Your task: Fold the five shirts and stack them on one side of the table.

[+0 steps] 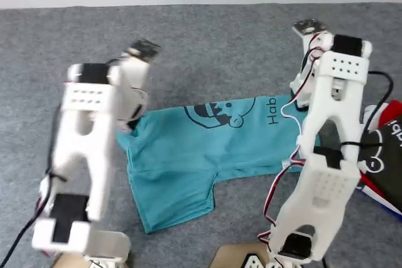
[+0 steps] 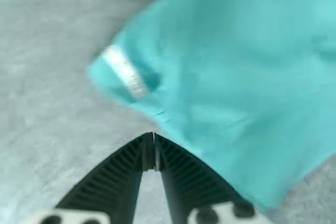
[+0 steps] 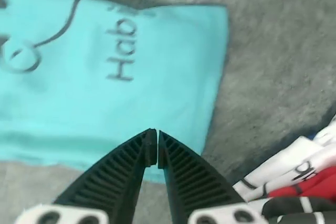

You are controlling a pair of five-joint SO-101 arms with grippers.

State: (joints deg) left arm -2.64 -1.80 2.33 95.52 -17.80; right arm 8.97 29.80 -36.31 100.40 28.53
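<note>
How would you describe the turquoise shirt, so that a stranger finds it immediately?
Look at the middle of the grey table. The turquoise shirt lies flat there, with a dark drawing near its far edge. The other shirts, piled at the table's right edge, are red, black and white.

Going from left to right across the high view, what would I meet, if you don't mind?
White plastic left arm → spread teal fabric shirt → white plastic right arm → heap of red, black and white shirts.
</note>
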